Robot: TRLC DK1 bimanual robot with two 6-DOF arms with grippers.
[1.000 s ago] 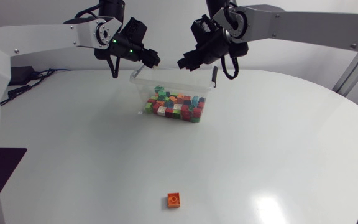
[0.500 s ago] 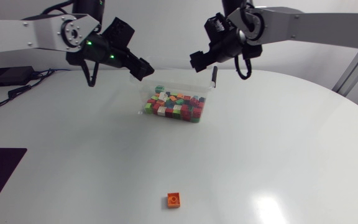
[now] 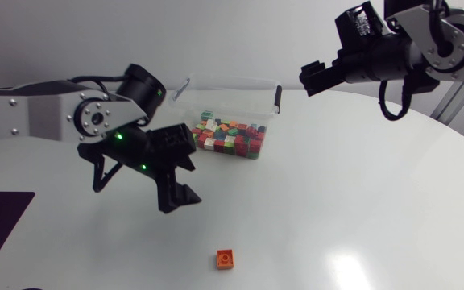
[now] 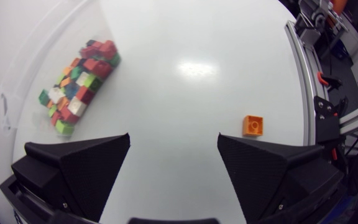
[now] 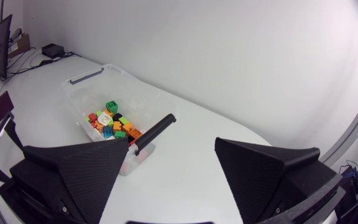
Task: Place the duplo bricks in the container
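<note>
Hovering over the white bench (image 3: 361, 193), the left gripper (image 4: 174, 140) looks down at the surface; its two fingers stand wide apart and there is nothing between them. One orange brick (image 3: 225, 258) lies alone on the bench, hollow underside up, near the front edge and well apart from all other things. In the left wrist view this brick is ahead of the gripper, more on the side of one finger, and it touches neither finger. In the head view the left gripper hangs between the orange brick and the clear plastic container (image 3: 232, 80). The container stands at the far part of the bench, and it has a black handle (image 5: 154, 132) on one end. Inside it lies a heap of bricks (image 3: 225, 137) in many colours: red, green, orange, white and blue. The right gripper (image 5: 173, 144) is high in the air, to the right of the container. Its fingers are also apart and hold nothing. In the right wrist view the container is ahead of them.
</note>
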